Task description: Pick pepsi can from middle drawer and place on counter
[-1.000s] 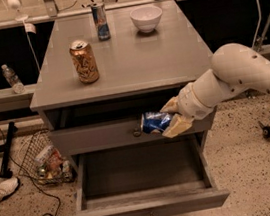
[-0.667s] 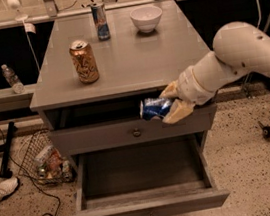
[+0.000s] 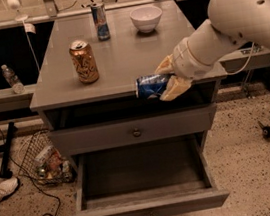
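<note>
My gripper (image 3: 167, 78) is shut on the pepsi can (image 3: 150, 86), a dark blue can held on its side. It hangs at the front edge of the counter (image 3: 127, 55), right of the middle, about level with the top surface. The white arm reaches in from the upper right. The middle drawer (image 3: 143, 179) is pulled wide open below, and its dark floor shows nothing in it. The closed knobbed drawer front (image 3: 136, 130) sits above it.
On the counter stand a gold-orange can (image 3: 83, 61) at the left, a slim blue-silver can (image 3: 100, 20) at the back and a white bowl (image 3: 146, 18) beside it. A wire basket (image 3: 44, 161) of litter sits on the floor at the left.
The gripper has lifted the pepsi can from in front of the knobbed drawer front up to the counter's front edge.
</note>
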Motion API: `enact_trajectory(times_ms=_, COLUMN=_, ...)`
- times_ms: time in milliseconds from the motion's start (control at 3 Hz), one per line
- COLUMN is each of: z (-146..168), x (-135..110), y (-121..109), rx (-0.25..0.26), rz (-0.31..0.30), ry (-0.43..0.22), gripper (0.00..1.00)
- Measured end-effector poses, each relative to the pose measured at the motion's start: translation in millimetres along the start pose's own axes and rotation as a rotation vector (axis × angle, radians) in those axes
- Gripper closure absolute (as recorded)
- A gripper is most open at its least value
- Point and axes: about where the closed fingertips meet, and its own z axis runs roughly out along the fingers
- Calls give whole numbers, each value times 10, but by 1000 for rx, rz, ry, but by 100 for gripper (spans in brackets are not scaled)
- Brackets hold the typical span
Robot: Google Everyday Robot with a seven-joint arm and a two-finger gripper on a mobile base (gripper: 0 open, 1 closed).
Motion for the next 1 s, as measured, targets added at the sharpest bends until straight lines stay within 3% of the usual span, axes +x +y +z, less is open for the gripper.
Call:
enact_trajectory(times_ms=333, z=-70, x=-102, y=-185, rx=16, rz=-47, ry=37, gripper=100)
enact_trajectory(times_ms=667, z=-7, x=-55, y=-426, rx=13, rz=-59, ry=52, gripper=100)
enact_trajectory(times_ms=1000, z=82, x=-65, y=-775, rx=0, rz=-86, ry=19, gripper=100)
